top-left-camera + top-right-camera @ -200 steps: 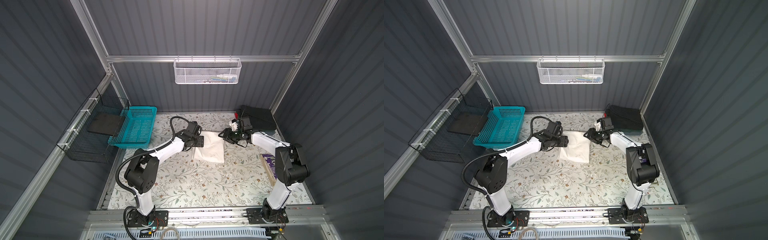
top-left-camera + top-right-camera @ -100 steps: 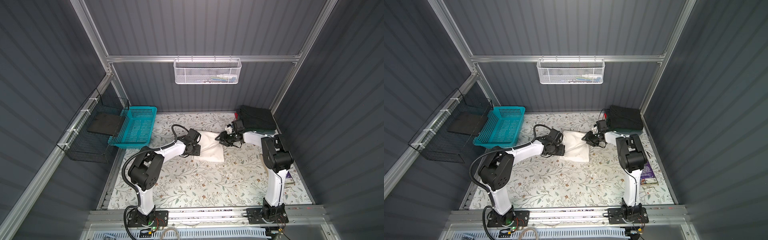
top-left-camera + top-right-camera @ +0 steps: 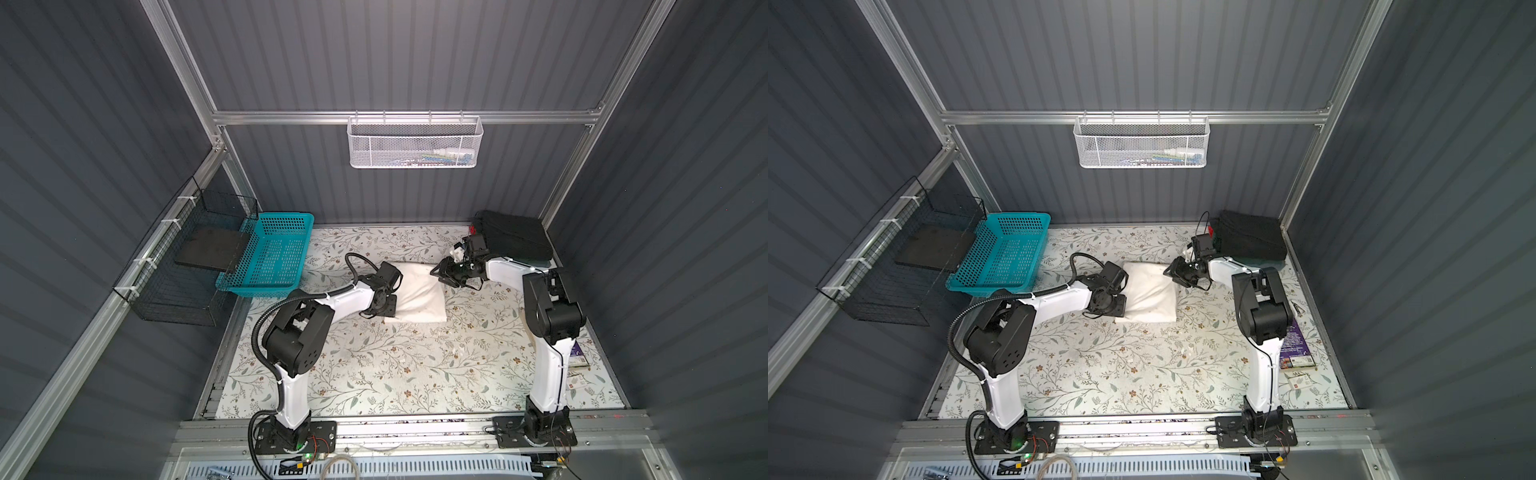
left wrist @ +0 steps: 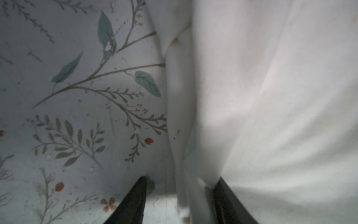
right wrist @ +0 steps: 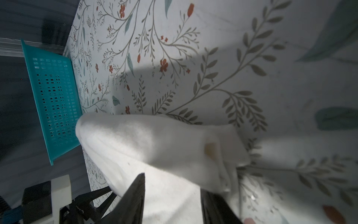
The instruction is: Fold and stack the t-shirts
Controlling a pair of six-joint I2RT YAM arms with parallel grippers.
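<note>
Lying on the table: one off-white t-shirt (image 3: 417, 297) (image 3: 1148, 297), folded into a thick rectangle on the far half of the floral table covering (image 3: 395, 365), between the two grippers.
Stacked shirts: one pile of dark folded shirts (image 3: 513, 239) (image 3: 1250, 237) in the far right corner, well apart from the off-white one. Black is on top, with a sliver of green under it and a red bit at its left end. How many it holds cannot be told.
Arms: two, both reaching in low toward the off-white t-shirt.
Left gripper (image 3: 388, 311) (image 4: 182, 180): at the shirt's near left edge. Its two black fingers (image 4: 133, 201) stand spread. One is over the bare covering and the other against the cloth. The folded edge runs between them, and a strip of covering shows beside it.
Right gripper (image 3: 436, 274) (image 5: 173, 183): at the shirt's far right corner. Cloth fills the gap between its two fingers (image 5: 133, 199), which stand apart, not pinching the corner.
Baskets: three. One teal basket (image 3: 286, 216) sits on the far left of the table. One white mesh basket (image 3: 415, 145) hangs on the back rail. One black wire basket (image 3: 174, 307) hangs on the left wall.
Other items: one purple book (image 3: 1296, 353) and one small card (image 3: 1300, 380), both near the right edge.
</note>
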